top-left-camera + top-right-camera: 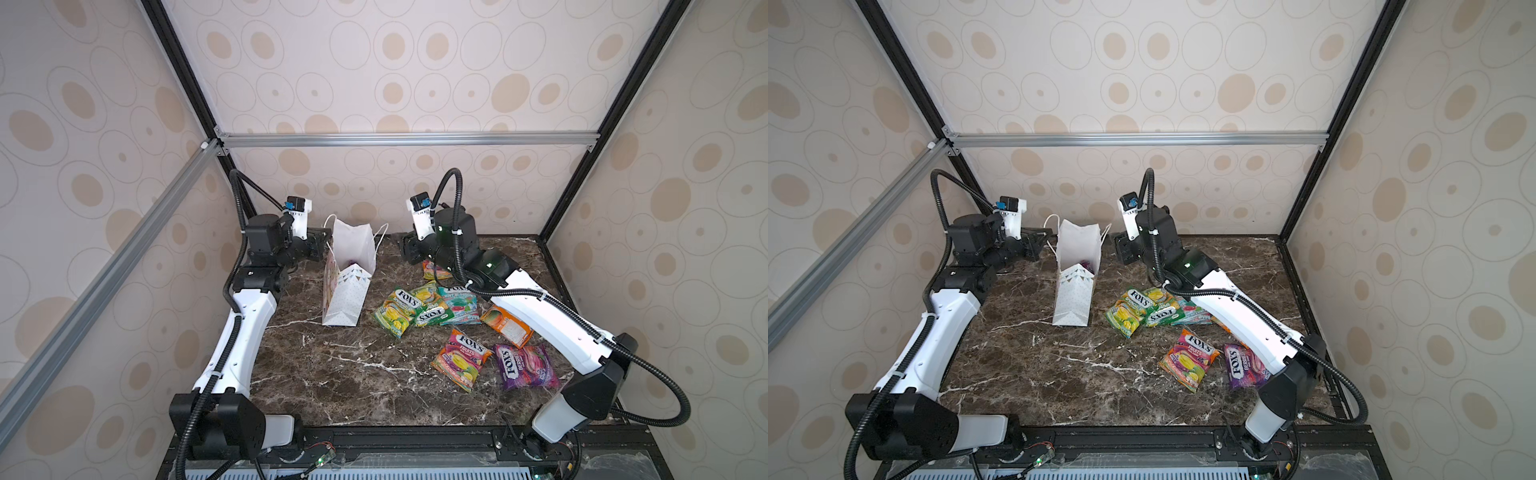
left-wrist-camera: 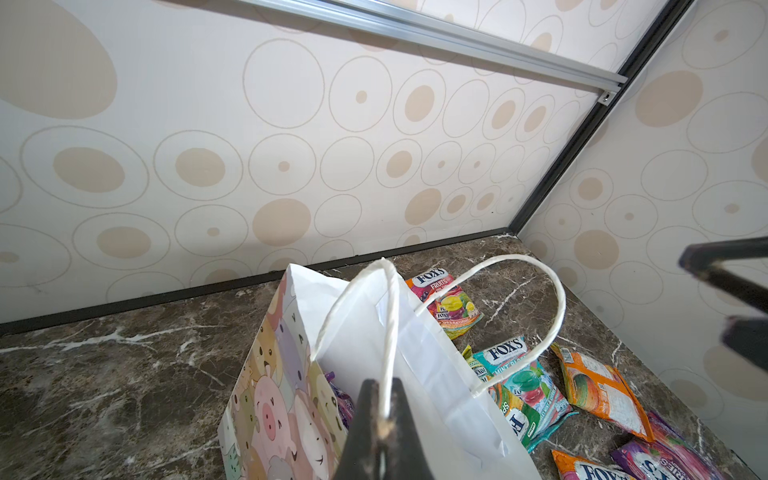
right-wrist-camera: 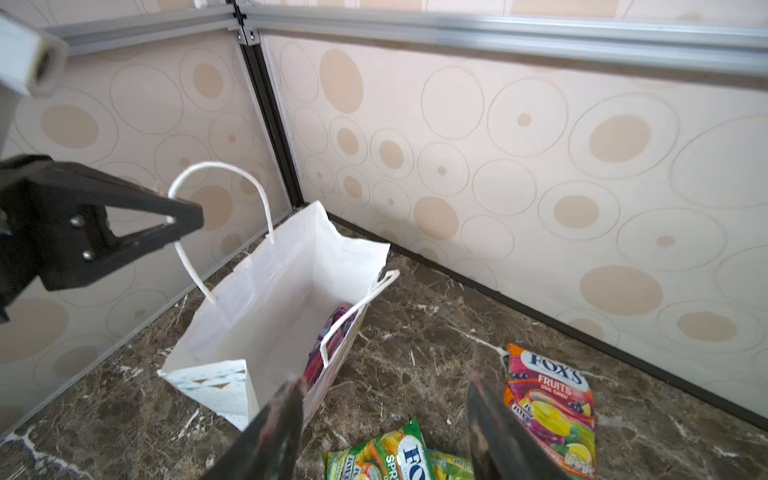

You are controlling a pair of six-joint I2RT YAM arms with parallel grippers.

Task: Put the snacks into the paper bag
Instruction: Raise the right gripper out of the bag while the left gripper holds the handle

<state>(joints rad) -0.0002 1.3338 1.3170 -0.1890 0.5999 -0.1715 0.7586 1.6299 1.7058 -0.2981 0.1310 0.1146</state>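
In a top view the paper bag (image 1: 347,299) stands on the tabletop (image 1: 332,374), snacks (image 1: 415,309) beside it. Left wrist view: left hand (image 2: 384,415) clamped on its handle (image 2: 390,316). Right wrist view: right hand (image 3: 385,380) apart, empty; one purple pouch (image 3: 337,320) inside. Next, I think, grasp the bag's other handle with the right hand.

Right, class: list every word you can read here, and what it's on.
"FOX'S FRUITS OVAL CANDY": orange-pink pouch near the wall
"FOX'S MINT BL", rest hidden: teal pouch
"FOX'S BERRIES": purple pouch
"FOX'S SPR", rest unclear: yellow-green pouch
Back print, orange pouch: too small to read
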